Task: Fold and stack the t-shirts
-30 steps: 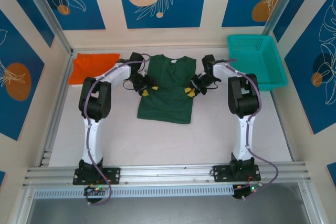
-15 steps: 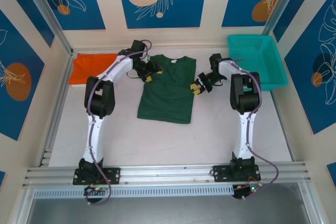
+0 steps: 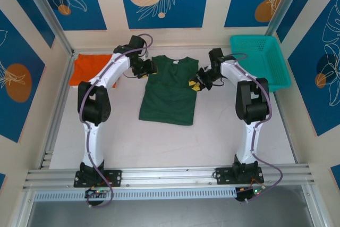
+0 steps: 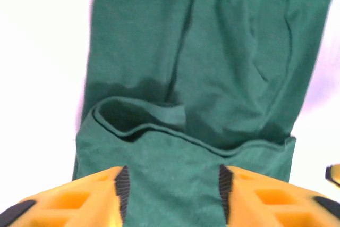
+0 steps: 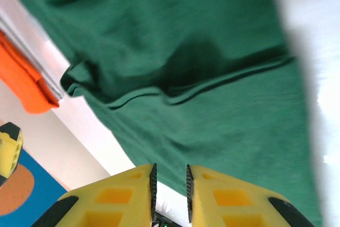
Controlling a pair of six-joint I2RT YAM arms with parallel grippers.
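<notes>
Moved: the left gripper [image 3: 150, 69] has gone from the green shirt's [image 3: 169, 98] left sleeve up towards 12 o'clock, to its left shoulder. The right gripper [image 3: 197, 83] has shifted slightly the same way along the right sleeve.
Green shirt: lies flat at the table's [image 3: 159, 142] centre, collar at 12 o'clock, hem at 6 o'clock.
Orange shirt [image 3: 90, 68]: folded, at 10 o'clock, well apart from the green one.
Basket [image 3: 277, 75]: teal, at 2 o'clock.
Left gripper: jaws stand apart in the left wrist view, with green cloth lying across the gap and a rolled fold just ahead of the pads; nothing is pinched.
Right gripper: jaws nearly together in the right wrist view, held above the green shirt's edge at 3 o'clock of the garment.
</notes>
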